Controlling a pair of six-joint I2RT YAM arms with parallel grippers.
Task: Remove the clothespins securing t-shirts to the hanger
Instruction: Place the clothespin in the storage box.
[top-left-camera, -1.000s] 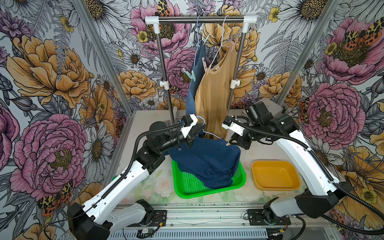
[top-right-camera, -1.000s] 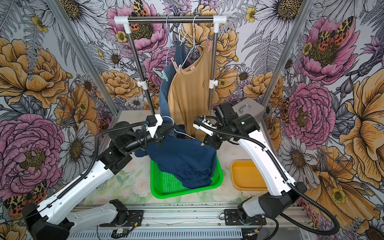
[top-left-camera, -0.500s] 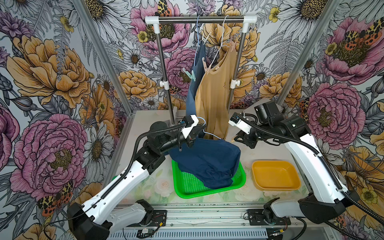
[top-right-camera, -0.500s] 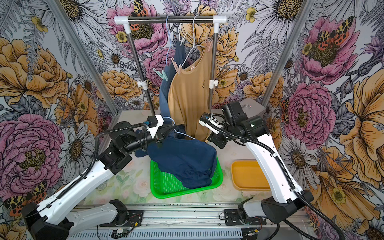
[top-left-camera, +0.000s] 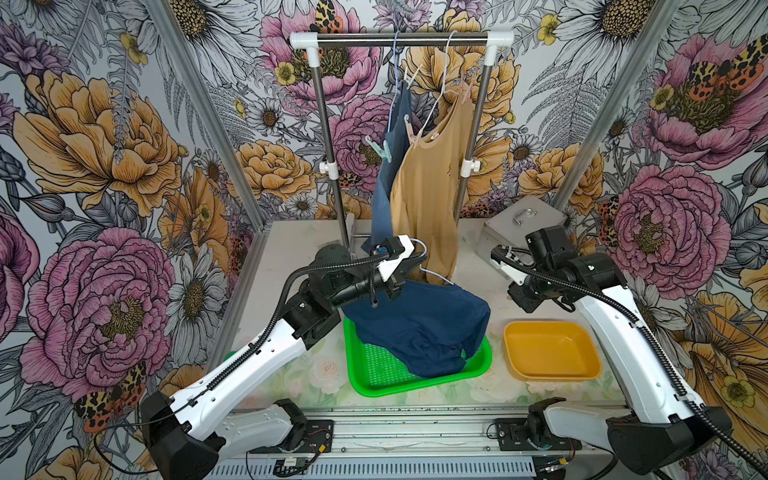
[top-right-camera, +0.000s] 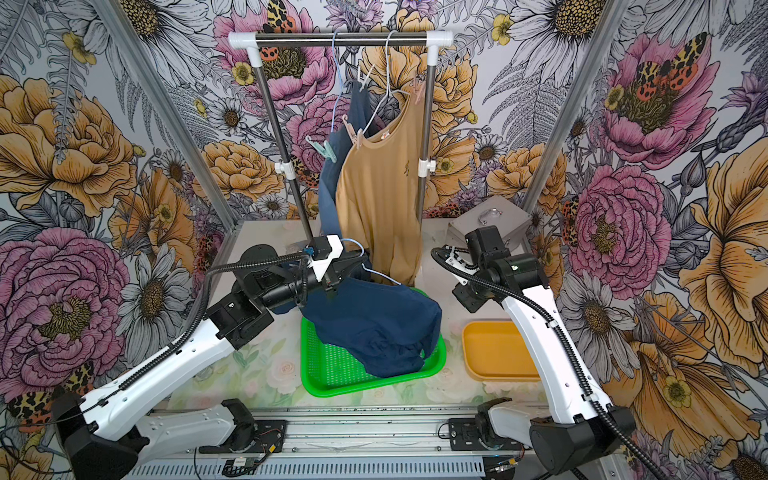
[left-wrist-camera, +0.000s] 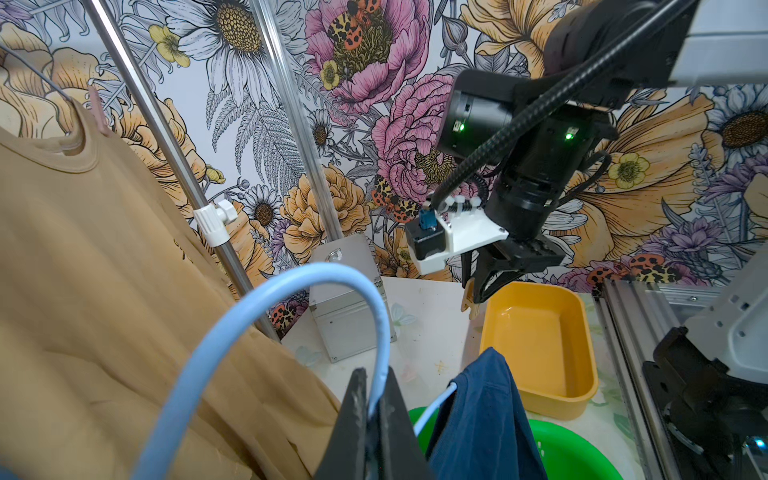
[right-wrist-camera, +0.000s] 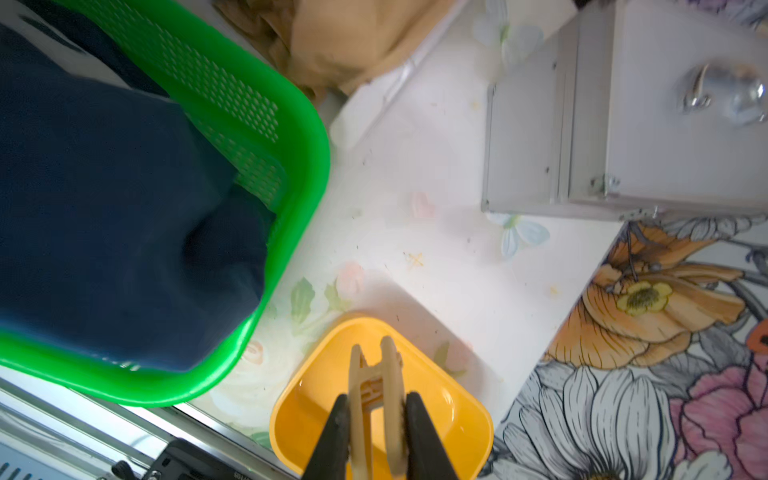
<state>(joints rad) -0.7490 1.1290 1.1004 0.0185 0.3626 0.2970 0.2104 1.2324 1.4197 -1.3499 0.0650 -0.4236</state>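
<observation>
Near the yellow tray (right-wrist-camera: 451, 422), pinches a beige clothespin (right-wrist-camera: 390, 374) in right gripper (right-wrist-camera: 377, 397); clamps left gripper (left-wrist-camera: 375, 374) tight on pale-blue hanger (left-wrist-camera: 291, 282).

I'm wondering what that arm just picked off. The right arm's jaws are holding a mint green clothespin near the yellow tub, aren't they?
Not quite. The colour is wrong: the clothespin in the right arm's jaws is beige, not mint green. The right wrist view shows it pinched between them, near the yellow tub as you said.

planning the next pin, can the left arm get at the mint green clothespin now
Probably not yet: the left gripper is shut on the pale blue hanger, and the mint green clothespin sits well above it.
</observation>
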